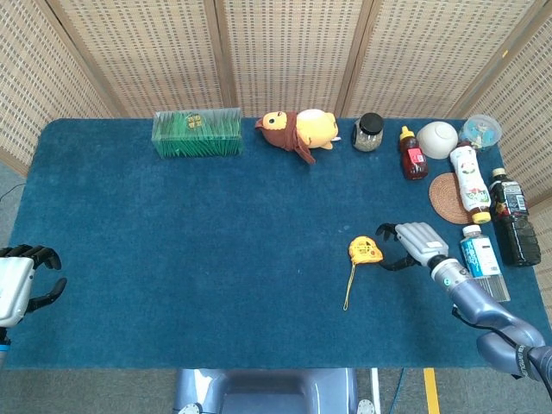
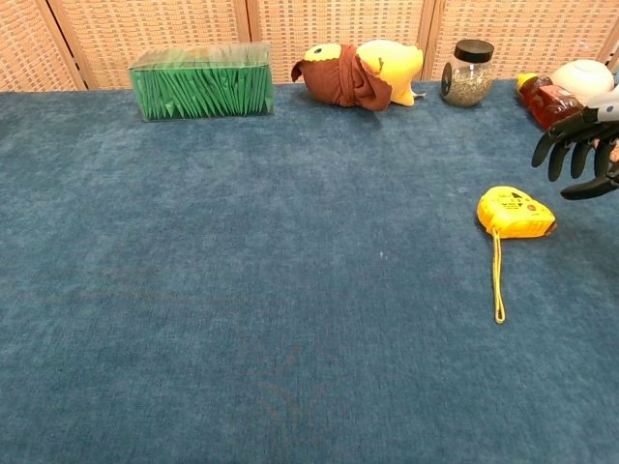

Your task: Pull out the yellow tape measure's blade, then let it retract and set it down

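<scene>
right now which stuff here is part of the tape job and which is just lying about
For the job: yellow tape measure with its cord, right hand open beside it.

Lying about: green box, plush duck, jar, sauce bottle, white bowl, coaster, drink bottles. Left hand idle.

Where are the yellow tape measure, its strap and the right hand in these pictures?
yellow tape measure [image 2: 515, 213], chest view, on the top of its case.
strap [image 2: 497, 280], chest view, on the middle of the cord.
right hand [image 1: 416, 242], head view, on the back of the hand.
</scene>
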{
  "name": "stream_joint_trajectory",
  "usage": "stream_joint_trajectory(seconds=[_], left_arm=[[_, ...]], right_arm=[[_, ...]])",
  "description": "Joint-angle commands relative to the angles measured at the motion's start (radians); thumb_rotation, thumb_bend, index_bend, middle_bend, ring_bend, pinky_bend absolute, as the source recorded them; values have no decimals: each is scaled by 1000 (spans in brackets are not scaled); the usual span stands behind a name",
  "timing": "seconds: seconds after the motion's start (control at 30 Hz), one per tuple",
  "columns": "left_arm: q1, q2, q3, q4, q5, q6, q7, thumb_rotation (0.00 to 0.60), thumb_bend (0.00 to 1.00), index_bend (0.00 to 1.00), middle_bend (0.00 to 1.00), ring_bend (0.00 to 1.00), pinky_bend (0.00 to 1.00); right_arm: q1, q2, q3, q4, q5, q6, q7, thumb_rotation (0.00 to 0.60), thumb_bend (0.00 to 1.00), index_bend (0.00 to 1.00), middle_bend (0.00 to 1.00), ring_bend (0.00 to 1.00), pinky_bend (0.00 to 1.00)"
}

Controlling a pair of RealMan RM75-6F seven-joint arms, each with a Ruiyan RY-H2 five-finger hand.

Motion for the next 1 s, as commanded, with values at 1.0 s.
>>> stream_joint_trajectory(seconds=[1.0], left_arm=[[1, 5, 10, -20, 5, 4, 18, 600, 269, 513, 512, 379, 377]], right_arm=[[12, -35, -79, 58, -3, -33, -54, 422, 301, 253, 345, 361, 385]])
